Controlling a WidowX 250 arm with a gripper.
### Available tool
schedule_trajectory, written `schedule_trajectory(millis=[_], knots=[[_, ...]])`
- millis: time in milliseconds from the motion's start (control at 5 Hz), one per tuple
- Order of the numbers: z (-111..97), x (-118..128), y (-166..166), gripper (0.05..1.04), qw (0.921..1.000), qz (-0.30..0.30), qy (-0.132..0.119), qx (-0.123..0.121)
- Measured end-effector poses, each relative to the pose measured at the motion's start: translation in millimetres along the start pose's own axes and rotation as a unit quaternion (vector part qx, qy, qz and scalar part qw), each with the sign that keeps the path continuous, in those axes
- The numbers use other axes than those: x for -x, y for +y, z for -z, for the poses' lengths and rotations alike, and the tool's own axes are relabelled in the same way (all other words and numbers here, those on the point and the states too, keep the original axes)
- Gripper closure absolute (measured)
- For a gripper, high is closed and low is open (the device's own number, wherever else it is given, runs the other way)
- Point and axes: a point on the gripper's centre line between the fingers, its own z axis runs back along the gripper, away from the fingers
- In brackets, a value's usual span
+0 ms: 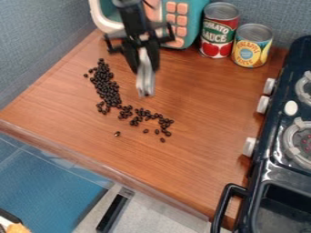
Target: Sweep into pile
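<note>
The fingers [144, 68] hang over the far part of the counter [200, 113], pointing downward at the end of the black arm [130, 16]. They stand close together, closed on a narrow, pale grey piece [146, 84] that projects below their tips. The exact type of this piece cannot be determined.

The dark beans [108, 88] lie on the counter in a bent band. One leg, the denser, runs lengthwise to the left of the fingers; the other, looser, extends to the right across the area nearer the camera than the fingers. Small gaps separate the clusters in the looser leg. Single beans lie apart from the band: one at its outer left side, one nearer the camera than the bend, and several around its right end.

Behind the fingers is a teal toy appliance [193, 27] with peach-coloured buttons. To the right of the fingers and farther back, a red can [219, 32] and a yellow can [251, 46] stand upright, side by side. Well to the right of the fingers is a black toy stove [267, 150] with pale knobs along the side facing the beans.
</note>
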Motion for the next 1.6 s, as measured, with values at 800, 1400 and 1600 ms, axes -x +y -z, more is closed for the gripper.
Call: schedule_trajectory(millis=[800,1400,1600], knots=[[45,63,-54,0.704,0.9899,0.127,-0.028,-0.056],[61,53,-22,0.704,0.9841,0.154,-0.032,-0.084],[58,46,-9,0.704,0.9829,0.161,-0.030,-0.085]])
